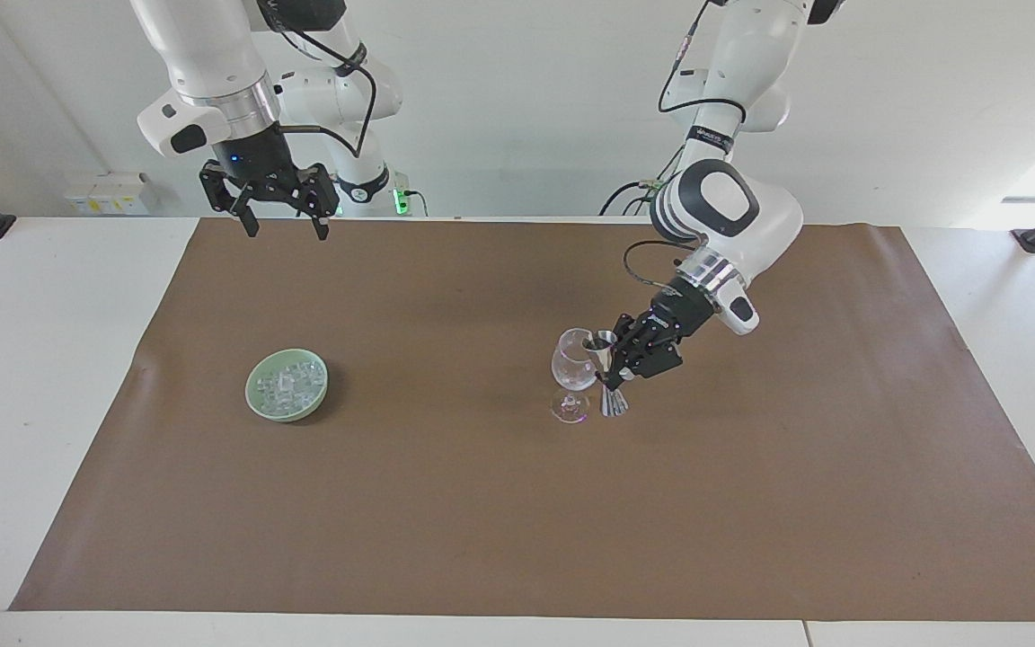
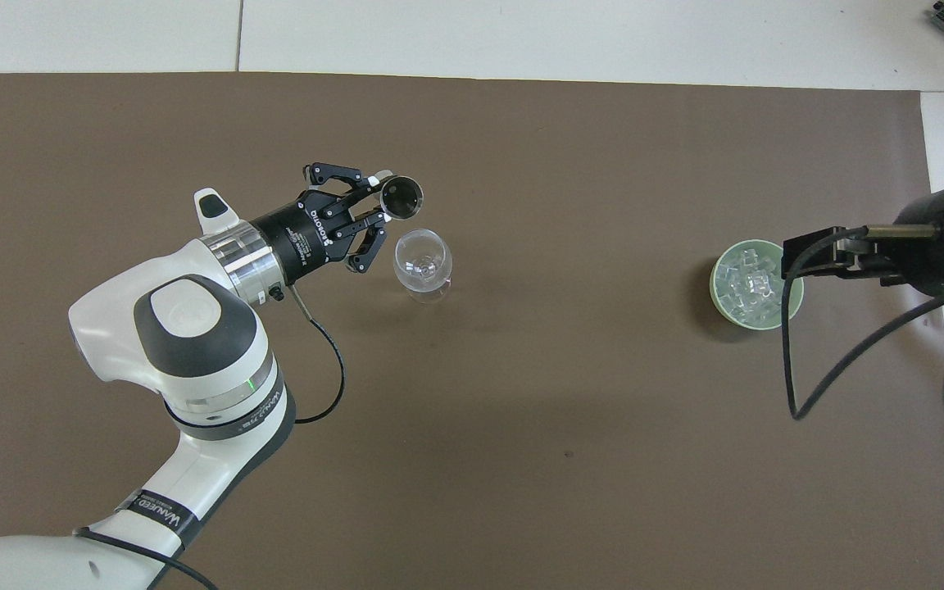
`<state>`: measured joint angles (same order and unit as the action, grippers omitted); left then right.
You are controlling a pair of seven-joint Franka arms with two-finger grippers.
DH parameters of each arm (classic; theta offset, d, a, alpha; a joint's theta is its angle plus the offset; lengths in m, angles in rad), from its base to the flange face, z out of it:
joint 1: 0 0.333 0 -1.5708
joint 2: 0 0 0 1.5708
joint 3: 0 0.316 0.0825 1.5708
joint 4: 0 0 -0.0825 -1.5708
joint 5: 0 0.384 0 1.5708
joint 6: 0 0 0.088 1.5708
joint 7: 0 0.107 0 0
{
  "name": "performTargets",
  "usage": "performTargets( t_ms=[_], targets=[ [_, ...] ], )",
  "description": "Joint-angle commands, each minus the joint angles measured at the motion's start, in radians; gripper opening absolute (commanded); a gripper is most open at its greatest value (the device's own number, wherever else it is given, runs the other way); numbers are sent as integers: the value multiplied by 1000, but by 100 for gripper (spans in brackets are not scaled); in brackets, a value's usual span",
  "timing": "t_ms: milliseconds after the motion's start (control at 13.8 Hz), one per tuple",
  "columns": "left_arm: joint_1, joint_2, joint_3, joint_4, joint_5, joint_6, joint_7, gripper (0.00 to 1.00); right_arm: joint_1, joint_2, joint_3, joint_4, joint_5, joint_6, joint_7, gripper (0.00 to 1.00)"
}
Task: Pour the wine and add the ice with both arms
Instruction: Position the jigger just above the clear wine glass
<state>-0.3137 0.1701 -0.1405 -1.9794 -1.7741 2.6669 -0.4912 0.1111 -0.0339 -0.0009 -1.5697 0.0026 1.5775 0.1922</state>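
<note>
Facing view: left gripper (image 1: 614, 370) clenched the tilted jigger (image 1: 607, 373) beside the glass (image 1: 574, 373); right gripper (image 1: 284, 222) hung released, waiting above the mat's (image 1: 482, 521) edge.

there are two white arms: the left arm (image 1: 722, 208) and the right arm (image 1: 203, 63). each ends in one black gripper, so two grippers: the left gripper (image 1: 614, 367) and the right gripper (image 1: 283, 225). one metal jigger (image 1: 605, 370) sits between the left jaws, and one wine glass (image 1: 573, 374) stands just beside them. one green bowl (image 1: 287, 385) holds one heap of ice (image 1: 287, 383), its cubes too many and too small to count. one brown mat (image 1: 517, 503) lies on one white table (image 1: 32, 359).
</note>
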Motion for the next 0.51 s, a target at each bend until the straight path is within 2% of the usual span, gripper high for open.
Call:
performTargets(
  t_ms=[0,433],
  targets=[
    [8,-31,-1,-30,-19,-30,77,0,-5,-18,1,-21,23,4,-20,100],
    [4,-37,-1,-41,-19,-33,161,0,-4,-18,1,-21,23,6,-20,100]
  ],
)
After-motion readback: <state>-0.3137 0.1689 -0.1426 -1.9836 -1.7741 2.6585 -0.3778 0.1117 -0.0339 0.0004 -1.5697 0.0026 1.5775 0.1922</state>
